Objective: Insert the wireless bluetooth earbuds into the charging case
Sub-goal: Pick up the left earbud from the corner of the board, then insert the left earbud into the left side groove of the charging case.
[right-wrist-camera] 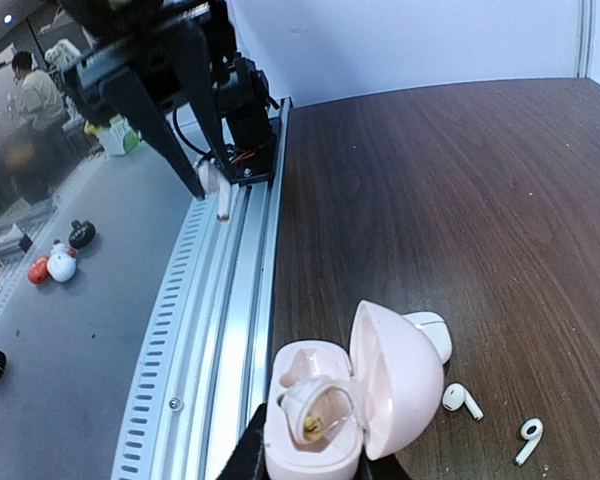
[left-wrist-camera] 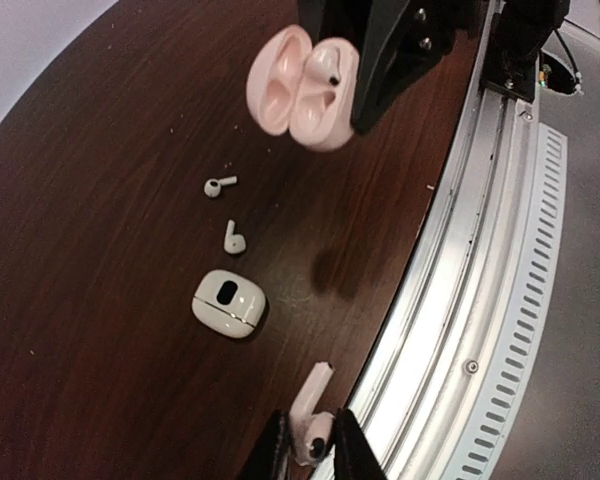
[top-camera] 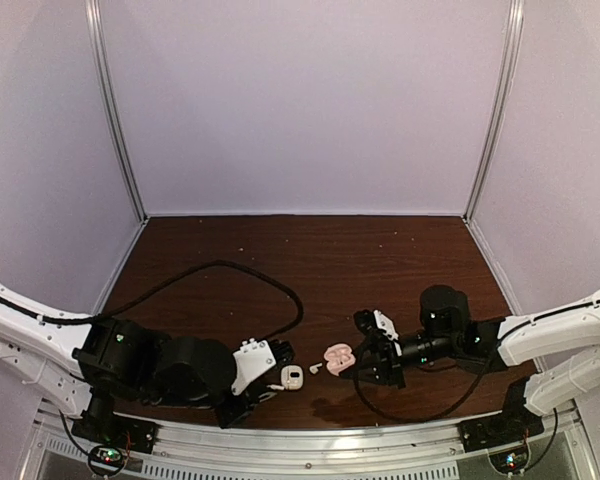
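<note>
Rail of slotted metal [left-wrist-camera: 480, 300] ran along the near edge of the table [top-camera: 380, 260]. Just past it, left of the middle, the left gripper [left-wrist-camera: 310, 448] was clamped on a pale bud [left-wrist-camera: 313, 400] by its head, with the stem poking out past the fingertips. On the wood close by sat the white case [left-wrist-camera: 228, 303], lid down. 1 white bud [left-wrist-camera: 234, 238] lay just beside it and a 2nd white bud [left-wrist-camera: 218, 185] a little farther along, none of the 3 touching. To their right, the right gripper [top-camera: 363, 352] pinched the pink case [right-wrist-camera: 400, 385] and held it off the wood, lid swung open. A seated bud [right-wrist-camera: 315, 412] showed in 1 socket. Farther back, a black cable [top-camera: 270, 280] looped across the wood toward the left edge.
</note>
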Robot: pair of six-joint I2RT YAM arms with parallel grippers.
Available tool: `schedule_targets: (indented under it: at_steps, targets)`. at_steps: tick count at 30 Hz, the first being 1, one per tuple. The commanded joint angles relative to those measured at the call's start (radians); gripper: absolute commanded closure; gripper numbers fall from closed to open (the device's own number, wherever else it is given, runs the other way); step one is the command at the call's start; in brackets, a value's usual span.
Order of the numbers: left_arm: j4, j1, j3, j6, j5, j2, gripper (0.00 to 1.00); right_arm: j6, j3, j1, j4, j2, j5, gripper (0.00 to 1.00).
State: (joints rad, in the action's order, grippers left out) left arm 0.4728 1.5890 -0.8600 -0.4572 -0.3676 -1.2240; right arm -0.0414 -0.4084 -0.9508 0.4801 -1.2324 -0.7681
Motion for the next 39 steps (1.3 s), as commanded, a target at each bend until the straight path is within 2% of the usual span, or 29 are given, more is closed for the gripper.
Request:
schedule_targets:
  at_steps: [1,8,14,28,39]
  targets:
    - [-0.017,-0.004,-0.077,0.232,-0.04,-0.004,0.87,0.17,-0.065,-0.06,-0.079,-0.02,0.095,1.0]
    - [-0.062,-0.005,-0.13,0.428,-0.052,-0.021,0.87,0.236,-0.112,-0.081,-0.119,-0.041,0.089,1.0]
    - [-0.067,-0.004,-0.159,0.529,-0.081,-0.08,0.88,0.28,-0.15,-0.127,-0.171,-0.071,0.134,1.0]
    - [-0.114,-0.011,-0.16,0.615,-0.088,-0.131,0.89,0.286,-0.215,-0.168,-0.197,-0.134,0.123,1.0]
    - [-0.113,-0.017,-0.169,0.641,-0.104,-0.176,0.89,0.261,-0.215,-0.173,-0.189,-0.117,0.093,1.0]
